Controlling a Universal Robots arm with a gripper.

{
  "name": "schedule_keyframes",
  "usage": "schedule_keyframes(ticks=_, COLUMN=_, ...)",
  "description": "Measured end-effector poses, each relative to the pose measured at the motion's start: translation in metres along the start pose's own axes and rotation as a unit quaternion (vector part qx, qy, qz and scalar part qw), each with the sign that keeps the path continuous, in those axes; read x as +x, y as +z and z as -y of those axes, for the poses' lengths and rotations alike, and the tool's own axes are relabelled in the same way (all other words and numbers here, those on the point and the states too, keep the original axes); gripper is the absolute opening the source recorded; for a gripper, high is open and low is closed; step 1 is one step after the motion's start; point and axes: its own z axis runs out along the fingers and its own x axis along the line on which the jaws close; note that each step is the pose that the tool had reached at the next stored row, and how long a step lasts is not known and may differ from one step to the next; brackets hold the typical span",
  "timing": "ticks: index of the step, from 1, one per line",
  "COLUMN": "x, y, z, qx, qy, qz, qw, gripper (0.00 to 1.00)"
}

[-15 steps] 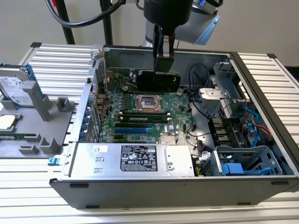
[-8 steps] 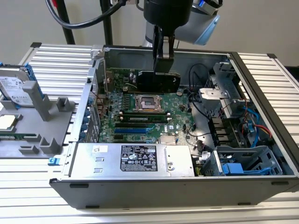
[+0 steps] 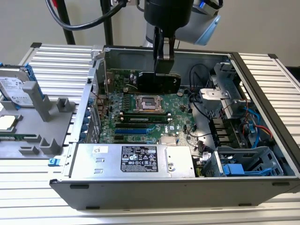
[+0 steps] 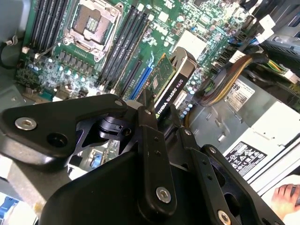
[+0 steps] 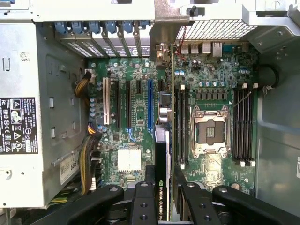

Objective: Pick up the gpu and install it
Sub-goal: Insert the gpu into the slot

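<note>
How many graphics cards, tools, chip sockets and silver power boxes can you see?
graphics card: 1
tool: 1
chip socket: 1
silver power box: 1
Total: 4

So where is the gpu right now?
The gpu is clamped in the gripper, hanging inside the open computer case just above the motherboard, beside the processor socket and toward the case's far wall in the exterior view.
</note>
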Motion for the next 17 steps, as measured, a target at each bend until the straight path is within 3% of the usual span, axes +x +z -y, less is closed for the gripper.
schedule_keyframes(ticks=17, x=0.0001, y=0.0052, z=-0.0001, qx=0.0000, qy=0.000, qz=-0.0003, qw=1.0000, gripper=0.00)
